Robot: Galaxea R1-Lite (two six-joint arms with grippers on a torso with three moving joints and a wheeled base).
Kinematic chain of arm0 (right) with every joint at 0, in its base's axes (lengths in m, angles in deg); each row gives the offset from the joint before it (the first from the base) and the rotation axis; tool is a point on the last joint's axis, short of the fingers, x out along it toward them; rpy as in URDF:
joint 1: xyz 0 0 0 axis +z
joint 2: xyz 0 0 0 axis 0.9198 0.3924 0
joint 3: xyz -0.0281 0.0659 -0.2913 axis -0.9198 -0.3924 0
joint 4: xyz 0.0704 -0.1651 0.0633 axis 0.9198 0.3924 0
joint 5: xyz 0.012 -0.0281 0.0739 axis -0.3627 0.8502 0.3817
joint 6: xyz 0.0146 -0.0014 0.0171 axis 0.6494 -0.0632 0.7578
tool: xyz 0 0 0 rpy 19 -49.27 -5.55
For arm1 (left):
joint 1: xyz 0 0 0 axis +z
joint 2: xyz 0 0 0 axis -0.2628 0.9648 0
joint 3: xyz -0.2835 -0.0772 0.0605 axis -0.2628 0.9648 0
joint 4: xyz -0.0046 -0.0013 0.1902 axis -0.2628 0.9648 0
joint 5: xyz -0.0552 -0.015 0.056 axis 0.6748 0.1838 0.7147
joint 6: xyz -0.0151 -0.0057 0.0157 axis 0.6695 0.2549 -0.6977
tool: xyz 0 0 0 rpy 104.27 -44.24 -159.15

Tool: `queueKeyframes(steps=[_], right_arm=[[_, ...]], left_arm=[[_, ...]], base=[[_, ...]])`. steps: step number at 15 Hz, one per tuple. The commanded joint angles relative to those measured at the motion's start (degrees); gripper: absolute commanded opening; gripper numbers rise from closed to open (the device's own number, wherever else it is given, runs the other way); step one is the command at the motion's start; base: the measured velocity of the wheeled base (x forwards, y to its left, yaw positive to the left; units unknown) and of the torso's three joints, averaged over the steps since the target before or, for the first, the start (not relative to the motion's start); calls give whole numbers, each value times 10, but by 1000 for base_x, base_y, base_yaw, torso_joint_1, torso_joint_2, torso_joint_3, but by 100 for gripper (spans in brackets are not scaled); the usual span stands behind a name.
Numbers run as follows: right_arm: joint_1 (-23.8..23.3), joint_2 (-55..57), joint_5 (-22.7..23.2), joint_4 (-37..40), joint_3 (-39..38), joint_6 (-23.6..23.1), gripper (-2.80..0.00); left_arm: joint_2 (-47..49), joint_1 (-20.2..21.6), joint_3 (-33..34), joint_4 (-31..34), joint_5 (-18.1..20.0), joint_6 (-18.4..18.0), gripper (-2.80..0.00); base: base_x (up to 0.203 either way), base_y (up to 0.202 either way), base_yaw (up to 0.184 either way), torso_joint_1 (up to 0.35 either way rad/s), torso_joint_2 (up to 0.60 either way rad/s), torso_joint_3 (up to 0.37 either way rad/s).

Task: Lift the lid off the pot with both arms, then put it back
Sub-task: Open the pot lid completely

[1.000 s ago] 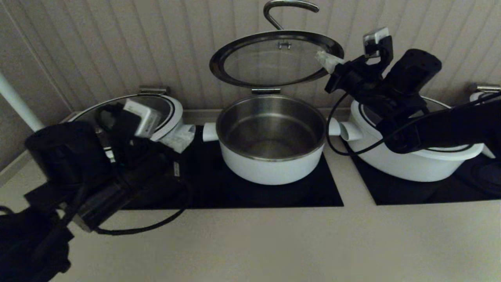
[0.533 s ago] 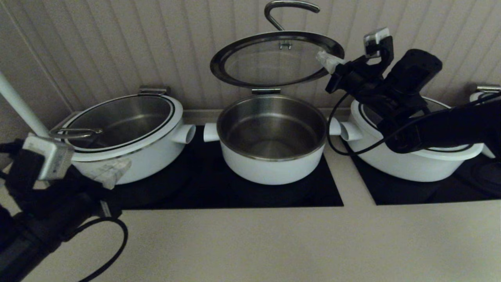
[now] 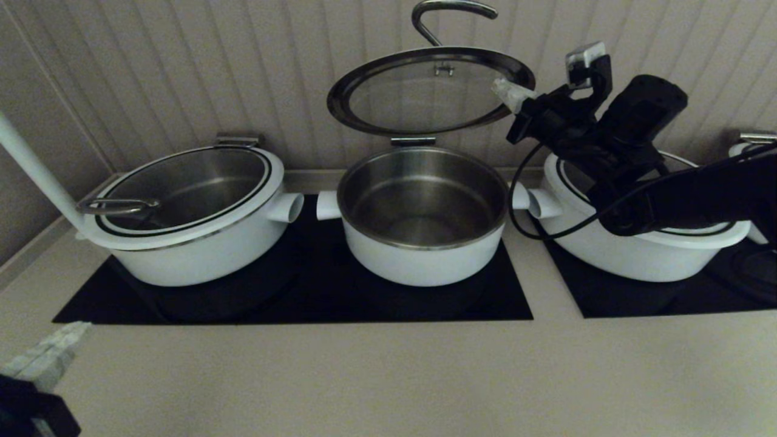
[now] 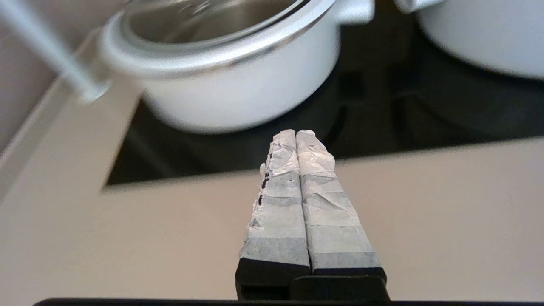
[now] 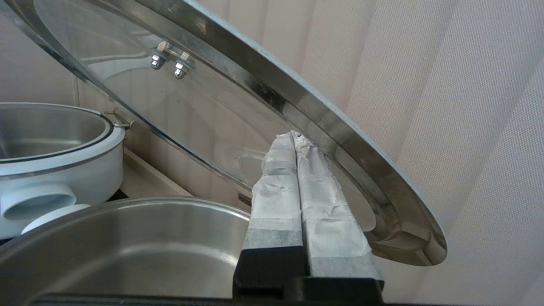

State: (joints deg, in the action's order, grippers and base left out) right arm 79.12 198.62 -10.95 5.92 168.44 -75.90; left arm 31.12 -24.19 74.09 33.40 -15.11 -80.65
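Pale striped wall panels stand behind a beige counter [image 3: 388, 376] with black mats, and three white pots sit in a row on them. The pot [image 3: 423, 218] for this job is the middle one, with a short white stub on each side. Its glass lid [image 3: 431, 91] is tipped up on a hinge at the back, leaning toward the wall, so the steel bowl is open. The right gripper [image 3: 507, 92] is up high at the lid's right edge — its two taped fingers are pressed together, and the tips rest against the lid's underside near the rim. The left gripper [image 3: 45, 358] is low at the near left corner of the counter, well apart from the lid, its fingers together too and holding nothing. So the right arm is much nearer — I think it must ease the lid forward and down onto the pot.
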Motion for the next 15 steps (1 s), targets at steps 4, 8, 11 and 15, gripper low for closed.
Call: queueKeyframes(steps=[4,8,11,15], right_arm=[[-10,0,9,-3,8,0,-280],[-10,4,12,-3,19,0,-280],[-10,3,12,-4,21,0,-280],[-8,-4,14,-3,8,0,-280]], left_arm=[[-271,2,-2,260,-73,29,-280],[-266,2,56,199,-106,43,-280],[-265,2,56,202,-105,43,-280],[-266,2,56,202,-104,43,-280]], base=[[0,0,0,0,0,0],[0,0,0,0,0,0],[0,0,0,0,0,0],[0,0,0,0,0,0]])
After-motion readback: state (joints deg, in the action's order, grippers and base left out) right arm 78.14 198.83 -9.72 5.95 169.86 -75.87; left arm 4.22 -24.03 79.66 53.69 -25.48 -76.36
